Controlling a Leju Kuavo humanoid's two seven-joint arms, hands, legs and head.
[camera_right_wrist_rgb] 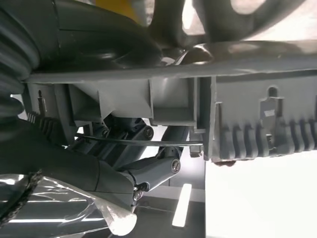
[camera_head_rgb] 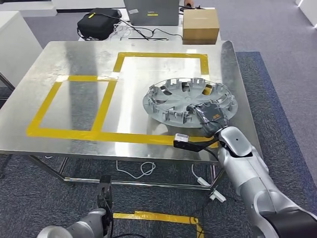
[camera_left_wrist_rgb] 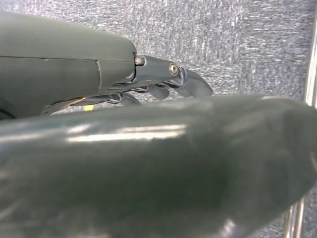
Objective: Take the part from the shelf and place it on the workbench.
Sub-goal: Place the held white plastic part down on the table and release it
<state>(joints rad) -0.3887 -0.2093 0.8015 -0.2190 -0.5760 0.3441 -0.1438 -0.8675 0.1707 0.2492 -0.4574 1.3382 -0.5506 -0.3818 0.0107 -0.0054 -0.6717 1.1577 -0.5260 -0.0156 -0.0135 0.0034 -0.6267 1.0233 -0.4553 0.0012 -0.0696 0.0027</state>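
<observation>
Silver hubcap (camera_head_rgb: 188,101) is lying on the counter (camera_head_rgb: 75,64) at about one o'clock, its near rim hiding the right hand (camera_head_rgb: 209,118) fingers gripping it (thumb above). Left hand (camera_head_rgb: 105,196) is hanging low, fingers uncurled, holding nothing. Cardboard box (camera_head_rgb: 200,26) is sitting beyond at twelve.

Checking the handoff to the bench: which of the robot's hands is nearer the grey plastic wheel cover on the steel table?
Right. The right hand grips the near rim of the grey plastic wheel cover; the left hand hangs below the table's near edge, well apart from it.
</observation>
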